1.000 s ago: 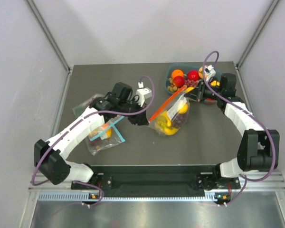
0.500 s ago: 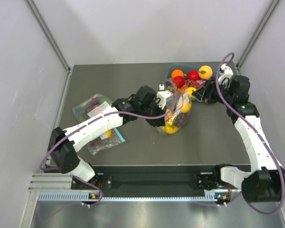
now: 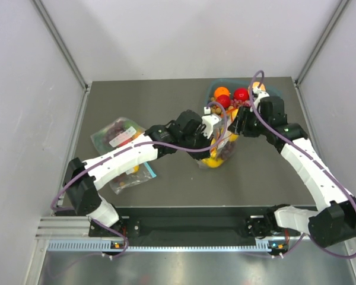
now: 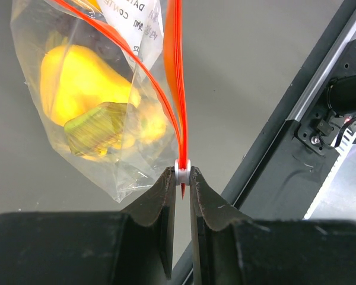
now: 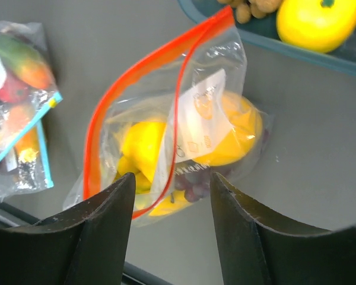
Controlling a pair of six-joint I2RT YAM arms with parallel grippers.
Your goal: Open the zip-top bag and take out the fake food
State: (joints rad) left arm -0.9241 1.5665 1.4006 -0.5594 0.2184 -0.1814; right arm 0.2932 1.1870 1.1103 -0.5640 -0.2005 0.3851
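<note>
Opening step: my left gripper (image 4: pixel 182 172) pinches the red-orange zip strip (image 4: pixel 179 89) of the clear crinkly zip-top bag (image 5: pixel 184 119) just beside the teal plastic tray (image 5: pixel 296 50), mouth partly parted, my right gripper (image 5: pixel 172 177) half open, closing and empty above it, so next I'd reach in for the yellow plastic fake food (image 5: pixel 142 148).

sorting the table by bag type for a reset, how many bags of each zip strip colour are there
red-orange strip bag: 1
teal-blue strip bags: 2
total: 3
</note>
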